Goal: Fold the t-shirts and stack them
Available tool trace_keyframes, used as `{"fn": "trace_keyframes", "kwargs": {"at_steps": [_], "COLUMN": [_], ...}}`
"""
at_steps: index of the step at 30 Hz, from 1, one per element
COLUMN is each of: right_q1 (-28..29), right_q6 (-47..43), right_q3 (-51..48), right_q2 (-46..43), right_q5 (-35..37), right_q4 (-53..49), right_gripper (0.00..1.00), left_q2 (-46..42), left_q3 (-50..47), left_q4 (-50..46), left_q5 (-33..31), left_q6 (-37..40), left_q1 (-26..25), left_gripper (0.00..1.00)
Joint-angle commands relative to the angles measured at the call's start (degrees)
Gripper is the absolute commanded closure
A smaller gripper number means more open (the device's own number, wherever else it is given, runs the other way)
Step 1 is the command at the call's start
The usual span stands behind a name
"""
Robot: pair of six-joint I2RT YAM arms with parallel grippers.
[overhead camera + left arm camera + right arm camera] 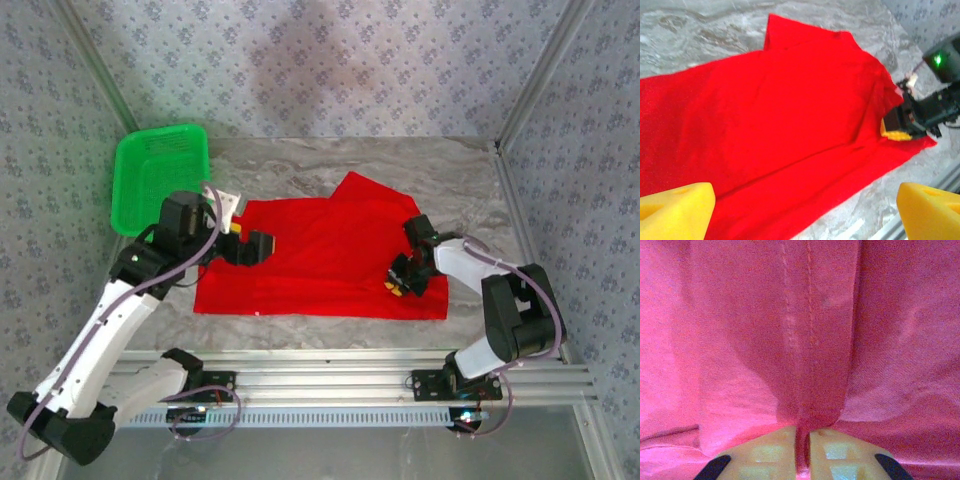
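Shirt: we see the bright red cloth t-shirt (320, 262) lying mostly flat mid-table on the grey marbled table (430, 165).
Right gripper (400, 284): its yellow fingers (765, 452) pinch a raised fold near the shirt's right edge.
Left gripper (256, 246): we note it over the shirt's left part, fingers (675, 207) spread wide.
Basket: green plastic mesh basket (160, 175), far left corner.

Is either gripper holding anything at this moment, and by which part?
The right gripper is shut on the red t-shirt, pinching a raised fold of cloth near the shirt's right-hand edge. The left gripper is open above the shirt and holds nothing.
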Motion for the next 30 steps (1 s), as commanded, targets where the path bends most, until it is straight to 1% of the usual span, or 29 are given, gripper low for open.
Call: {"fn": "trace_keyframes", "kwargs": {"at_steps": [1, 3, 7, 14, 17, 30], "right_q1": [0.5, 0.5, 0.4, 0.4, 0.4, 1.7], "right_q6": [-0.3, -0.8, -1.3, -4.4, -5.9, -10.5], "right_q3": [1.9, 2.6, 3.7, 11.3, 15.2, 27.7], "right_q2": [-0.3, -0.3, -0.2, 5.6, 8.7, 21.1], "right_q5": [1.9, 2.0, 1.8, 0.9, 0.4, -1.2], "right_q4": [-1.2, -1.5, -1.4, -1.5, -3.6, -5.0], "right_gripper": [0.87, 0.87, 0.94, 0.99, 1.00, 1.00], "left_q2": [-1.1, -1.4, -2.3, -2.9, -3.2, -4.9], "left_q3": [-1.1, -1.9, -4.3, -7.7, -9.1, -14.0], "left_q4": [-1.4, -1.4, -1.1, -0.6, -0.3, 0.3], "left_q5": [-0.8, -1.2, -1.7, -2.7, -3.0, -3.8], "left_q6": [0.9, 0.5, -0.4, -1.9, -2.7, -5.5], "left_q1": [-1.4, -2.0, -2.6, -3.6, -3.9, -4.2], "left_gripper": [0.06, 0.06, 0.06, 0.05, 0.05, 0.05]}}
